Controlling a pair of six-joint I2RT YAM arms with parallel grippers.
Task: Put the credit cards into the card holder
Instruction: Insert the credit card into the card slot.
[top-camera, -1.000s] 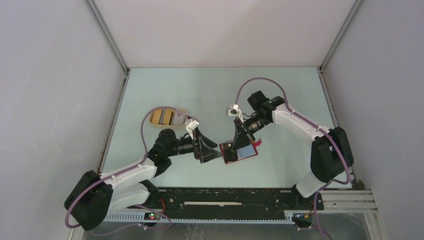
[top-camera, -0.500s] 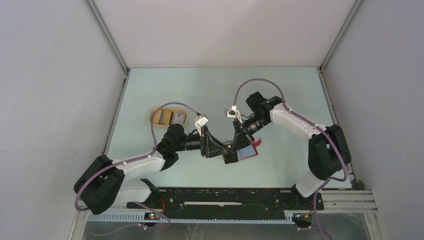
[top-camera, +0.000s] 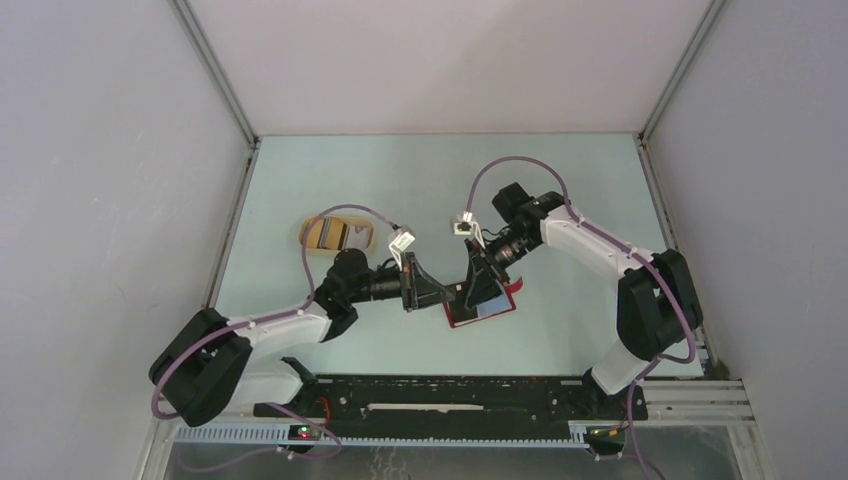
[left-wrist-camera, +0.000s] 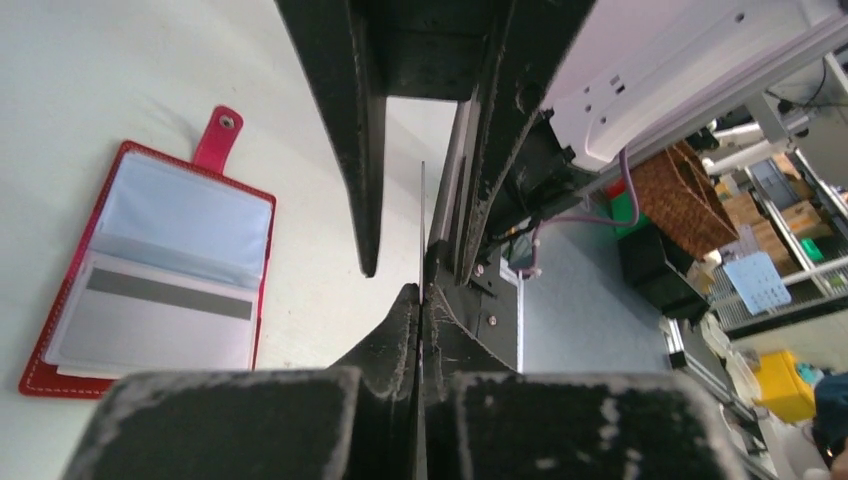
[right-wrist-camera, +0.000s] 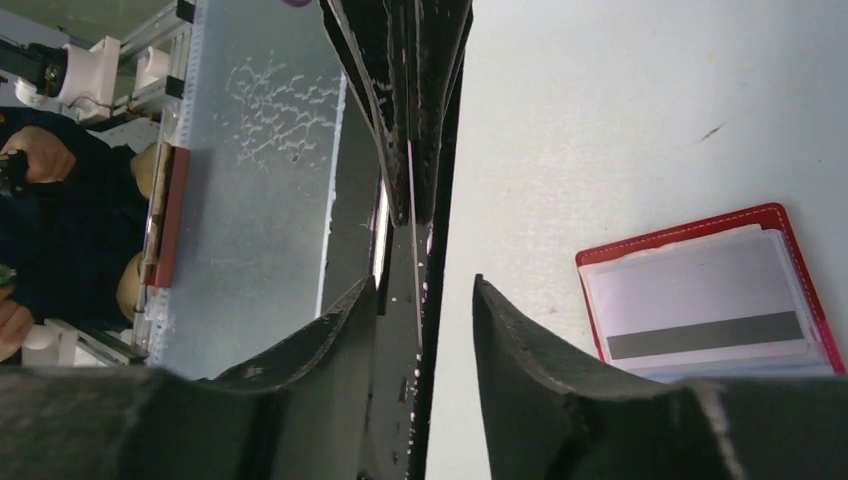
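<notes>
The red card holder (top-camera: 462, 322) lies open on the table. A whitish credit card with a grey stripe (left-wrist-camera: 150, 320) sits in its lower pocket, and it shows in the right wrist view too (right-wrist-camera: 700, 300). Just above and left of the holder, my left gripper (top-camera: 440, 293) is shut on a thin credit card (left-wrist-camera: 421, 220) seen edge-on. My right gripper (top-camera: 478, 285) faces it, open. Its fingers (left-wrist-camera: 360, 150) stand on either side of that card without pressing it. More credit cards (top-camera: 327, 235), golden-brown and white, lie in the tan tray.
The tan oval tray (top-camera: 312, 222) sits at the left of the table, behind the left arm. Grey walls close in the table on three sides. Both arms meet near the middle, just above the holder's left edge (right-wrist-camera: 680, 233).
The left gripper reached in to the right and closed on the card. The right gripper, shut on that card before, has opened. The holder stayed where it lay.
</notes>
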